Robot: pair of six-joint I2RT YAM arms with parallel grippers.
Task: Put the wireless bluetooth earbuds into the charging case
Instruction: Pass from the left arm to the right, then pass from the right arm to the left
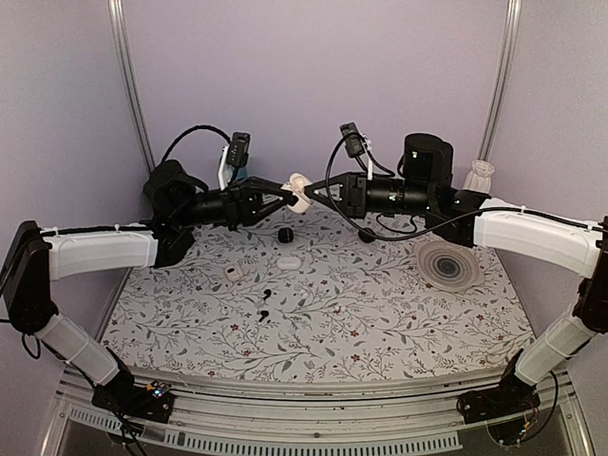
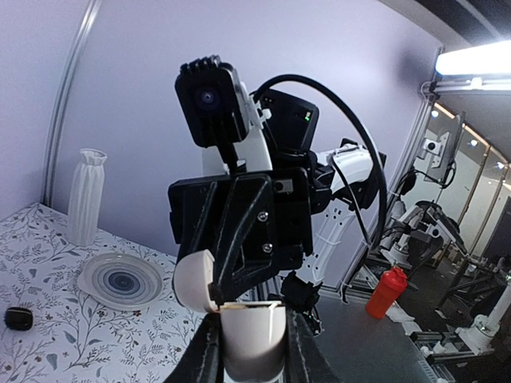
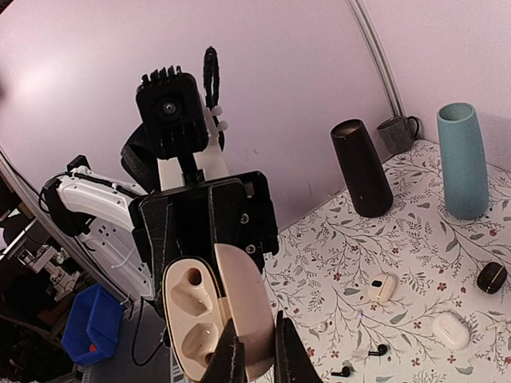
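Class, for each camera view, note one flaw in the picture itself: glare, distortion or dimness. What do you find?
Top external: even, soft light, but the frame posts curve. Left wrist: the ceiling light is blown out to white. Right wrist: the corner post bends, and the left background is dim.

Top view high, looking down on table [image 1: 380,323]; wrist views face-to-face (close).

Soft even light, slight sheen on the charging case [image 2: 251,335] (fisheye bend in both wrist views)
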